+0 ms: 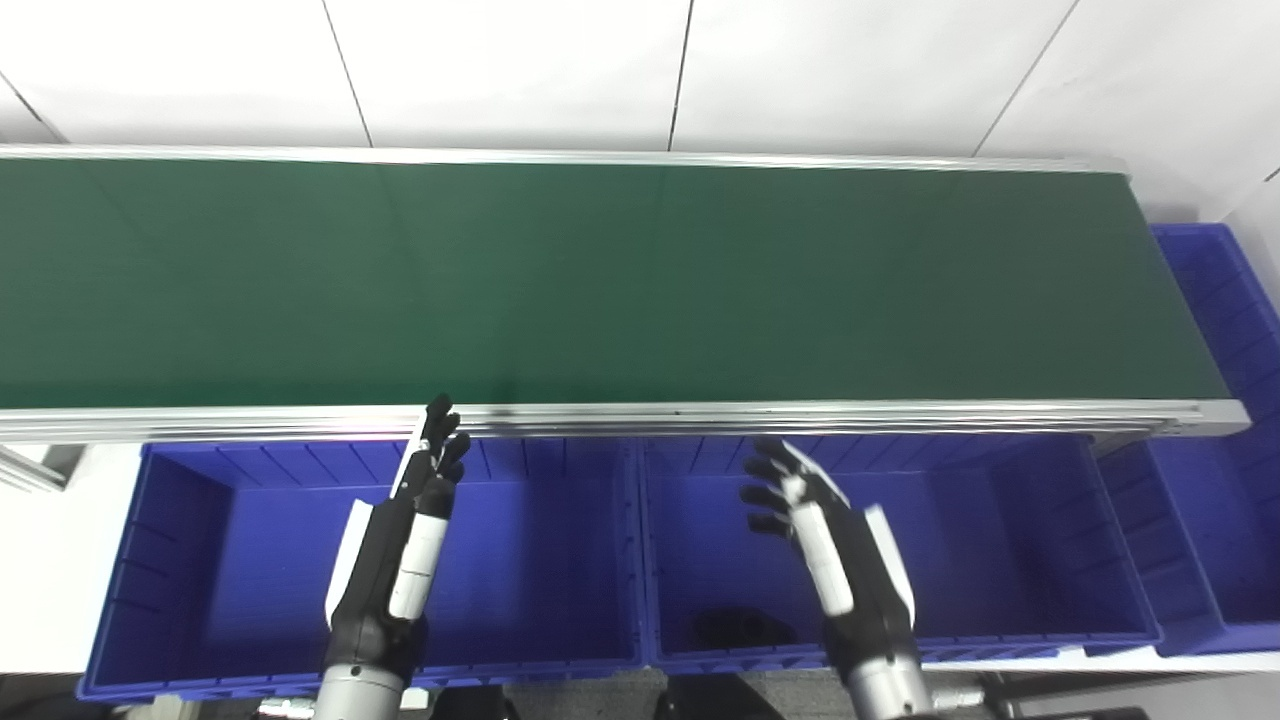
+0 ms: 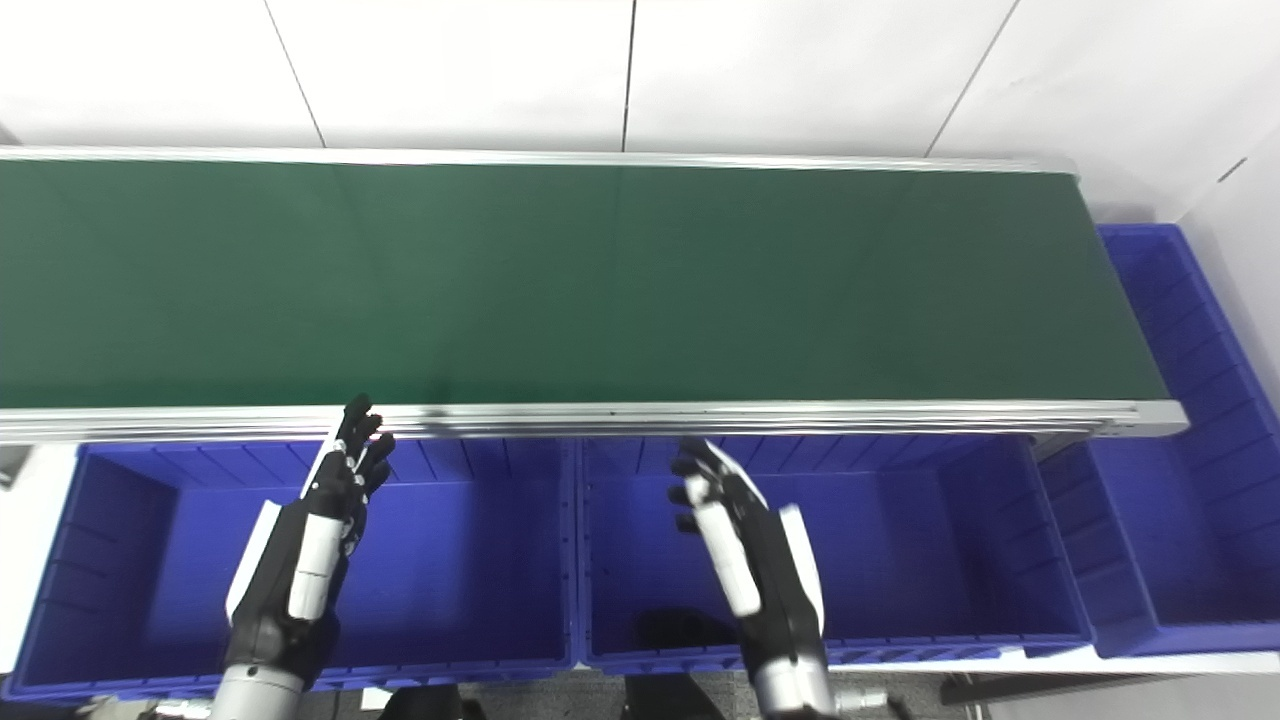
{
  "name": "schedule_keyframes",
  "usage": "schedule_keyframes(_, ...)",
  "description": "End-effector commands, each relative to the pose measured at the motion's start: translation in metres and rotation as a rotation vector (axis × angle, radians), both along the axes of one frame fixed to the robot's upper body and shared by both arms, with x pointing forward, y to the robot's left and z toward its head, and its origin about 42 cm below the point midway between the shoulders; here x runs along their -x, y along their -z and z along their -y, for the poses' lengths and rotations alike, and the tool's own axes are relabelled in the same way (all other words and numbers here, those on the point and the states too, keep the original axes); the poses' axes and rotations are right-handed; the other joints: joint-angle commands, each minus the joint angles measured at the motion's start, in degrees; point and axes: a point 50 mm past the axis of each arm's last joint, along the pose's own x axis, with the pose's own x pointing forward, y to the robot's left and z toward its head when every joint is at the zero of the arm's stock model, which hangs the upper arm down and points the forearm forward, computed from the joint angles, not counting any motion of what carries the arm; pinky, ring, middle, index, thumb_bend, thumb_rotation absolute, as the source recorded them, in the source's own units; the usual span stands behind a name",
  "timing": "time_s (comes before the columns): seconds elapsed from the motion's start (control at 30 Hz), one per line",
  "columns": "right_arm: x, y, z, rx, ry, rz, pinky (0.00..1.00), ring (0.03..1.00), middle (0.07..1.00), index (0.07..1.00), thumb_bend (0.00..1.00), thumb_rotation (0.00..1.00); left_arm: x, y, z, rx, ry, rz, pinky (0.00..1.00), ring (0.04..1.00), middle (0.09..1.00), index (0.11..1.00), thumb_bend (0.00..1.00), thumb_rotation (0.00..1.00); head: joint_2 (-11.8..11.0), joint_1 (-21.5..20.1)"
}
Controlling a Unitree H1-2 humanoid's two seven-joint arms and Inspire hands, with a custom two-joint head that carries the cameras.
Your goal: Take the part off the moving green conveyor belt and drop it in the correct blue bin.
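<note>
Hands first: the left hand (image 1: 425, 480) hangs over the left blue bin (image 1: 200, 560), fingers straight and close together, pointing toward the conveyor belt (image 1: 600, 285), holding nothing. The right hand (image 1: 800, 500) hovers over the middle blue bin (image 1: 1000, 540), fingers apart and slightly curled, likewise empty. On that bin's floor, near its front wall and just left of the right wrist, lies a small black part (image 1: 740, 628), a dark, low lump whose long axis seems to run left to right; its form is too dim to tell. A third blue bin (image 1: 1225, 330) stands at the belt's right end.
</note>
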Motion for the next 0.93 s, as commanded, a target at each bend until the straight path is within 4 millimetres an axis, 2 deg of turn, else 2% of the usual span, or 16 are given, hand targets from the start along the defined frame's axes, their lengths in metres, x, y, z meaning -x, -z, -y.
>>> schedule_keyframes(0.0, -0.009, -0.02, -0.003, -0.043, 0.086, 0.292, 0.81, 0.85, 0.908, 0.92, 0.82, 1.0, 0.001, -0.017, 0.005, 0.009, -0.081, 0.196, 1.0, 0.996, 1.0, 1.0, 0.76, 1.0, -0.36, 0.95)
schedule_keyframes(0.17, -0.007, -0.014, 0.001, -0.017, 0.067, 0.321, 0.89, 0.895, 0.947, 0.952, 0.84, 1.0, 0.0, -0.012, 0.006, 0.0, -0.109, 0.248, 1.0, 1.0, 1.0, 1.0, 0.78, 1.0, -1.38, 2.25)
schedule_keyframes(0.37, -0.005, -0.01, 0.003, -0.001, 0.061, 0.339, 0.9, 0.905, 0.962, 0.966, 0.83, 1.0, 0.001, -0.008, 0.007, 0.001, -0.12, 0.271, 1.0, 1.0, 1.0, 1.0, 0.79, 1.0, -2.3, 3.06)
schedule_keyframes(0.6, -0.001, -0.004, 0.004, 0.02, 0.058, 0.344, 0.91, 0.911, 0.964, 0.976, 0.82, 1.0, 0.005, -0.003, 0.008, -0.008, -0.128, 0.259, 1.0, 1.0, 1.0, 1.0, 0.83, 1.0, -4.78, 4.39)
schedule_keyframes(0.8, -0.001, -0.001, 0.006, 0.068, 0.055, 0.349, 0.95, 0.911, 0.954, 0.976, 0.79, 1.0, 0.005, -0.002, 0.009, -0.013, -0.116, 0.263, 1.0, 1.0, 1.0, 1.0, 0.78, 1.0, -5.38, 4.19)
schedule_keyframes(0.9, -0.002, 0.0, 0.005, 0.074, 0.057, 0.346, 0.96, 0.916, 0.956, 0.97, 0.79, 1.0, 0.005, -0.001, 0.009, -0.025, -0.114, 0.249, 1.0, 1.0, 1.0, 1.0, 0.78, 1.0, -5.16, 3.88)
